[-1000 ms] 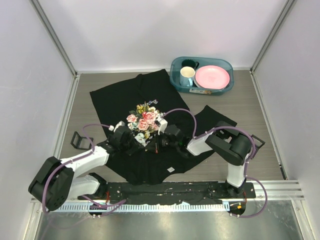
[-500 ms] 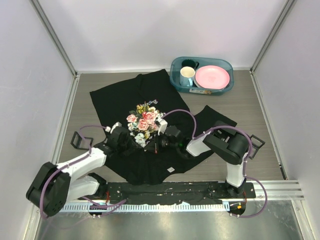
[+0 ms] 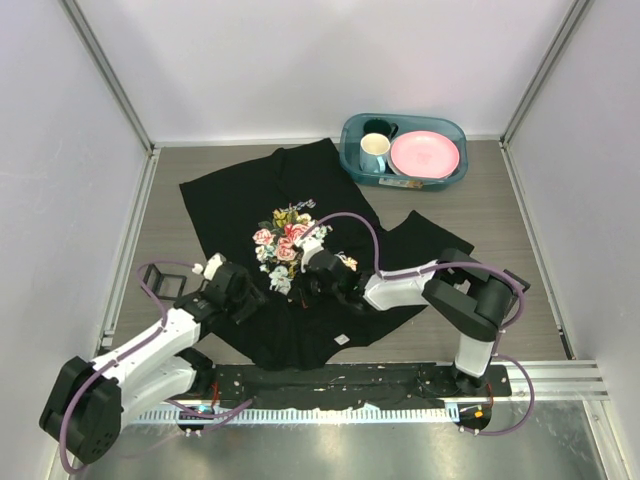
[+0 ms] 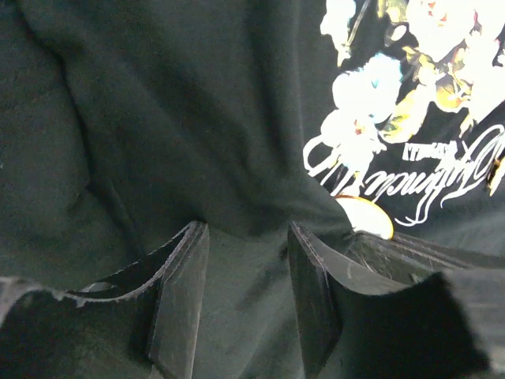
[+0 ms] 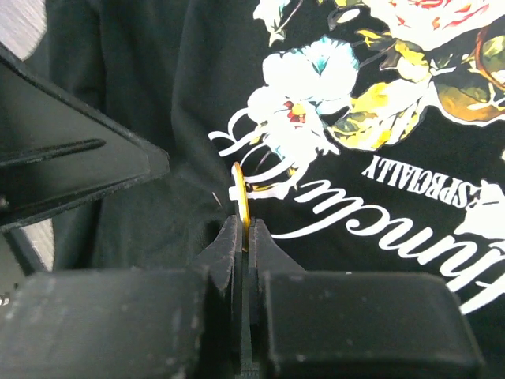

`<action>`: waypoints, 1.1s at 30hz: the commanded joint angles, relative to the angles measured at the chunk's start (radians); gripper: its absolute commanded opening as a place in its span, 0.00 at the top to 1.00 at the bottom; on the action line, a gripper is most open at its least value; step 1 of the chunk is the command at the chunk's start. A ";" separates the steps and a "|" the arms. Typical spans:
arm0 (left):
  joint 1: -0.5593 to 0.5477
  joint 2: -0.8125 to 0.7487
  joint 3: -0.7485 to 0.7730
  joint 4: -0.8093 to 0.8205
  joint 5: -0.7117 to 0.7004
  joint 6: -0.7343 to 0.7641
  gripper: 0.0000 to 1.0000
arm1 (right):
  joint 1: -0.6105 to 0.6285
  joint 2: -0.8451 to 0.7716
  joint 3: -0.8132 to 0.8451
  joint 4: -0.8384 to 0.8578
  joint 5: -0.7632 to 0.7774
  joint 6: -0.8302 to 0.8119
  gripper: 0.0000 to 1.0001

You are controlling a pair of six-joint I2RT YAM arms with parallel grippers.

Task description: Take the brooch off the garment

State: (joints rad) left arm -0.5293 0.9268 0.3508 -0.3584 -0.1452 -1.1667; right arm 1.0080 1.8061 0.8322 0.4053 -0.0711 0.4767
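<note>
Right gripper: your jaws are clamped on the brooch rim.
Left gripper: fingers apart, now drawn back across the garment.
Meaning: your grip looks set; unpinning remains.

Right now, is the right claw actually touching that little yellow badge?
Touching. The right wrist view shows the brooch edge-on, pinched between the closed fingers of the right gripper.

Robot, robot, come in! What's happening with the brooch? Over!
Right gripper shut on brooch, edge-on. Left gripper open, low over shirt beside it. Pin hidden, can't tell if free. Nothing blocking.
</note>
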 commanded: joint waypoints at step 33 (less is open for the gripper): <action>0.031 -0.269 0.191 -0.041 0.260 0.245 0.18 | -0.175 -0.523 -0.154 -0.205 -0.330 0.042 0.99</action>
State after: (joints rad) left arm -0.5037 0.7395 0.4686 -0.5648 -0.0589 -1.0843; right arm 0.9497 1.3827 0.7330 0.0895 -0.0792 0.4221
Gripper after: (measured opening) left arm 0.767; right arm 0.037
